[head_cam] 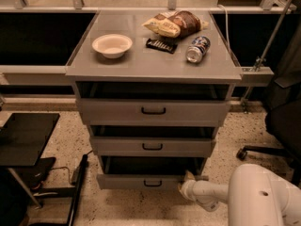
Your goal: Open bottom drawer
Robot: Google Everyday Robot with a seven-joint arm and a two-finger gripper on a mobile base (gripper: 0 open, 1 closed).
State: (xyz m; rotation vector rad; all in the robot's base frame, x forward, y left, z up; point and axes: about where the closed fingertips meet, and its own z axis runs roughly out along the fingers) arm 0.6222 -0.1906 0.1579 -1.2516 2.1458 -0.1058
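Observation:
The bottom drawer (pixel 141 181) is the lowest and narrowest of three grey fronts on the cabinet, with a small black bar handle (pixel 153 183). It stands a little way out, with a dark gap above its front. My white arm (pixel 221 194) comes in from the lower right. My gripper (pixel 190 177) is at the right end of the bottom drawer's front, to the right of the handle. Its tip is partly hidden against the drawer's corner.
The middle drawer (pixel 153 146) and top drawer (pixel 153 110) sit above. On the cabinet top are a white bowl (pixel 112 45), a chip bag (pixel 175 24), a dark snack bar (pixel 161 45) and a can (pixel 197 49). A black chair base (pixel 263 150) stands on the right, a dark stand (pixel 26 138) on the left.

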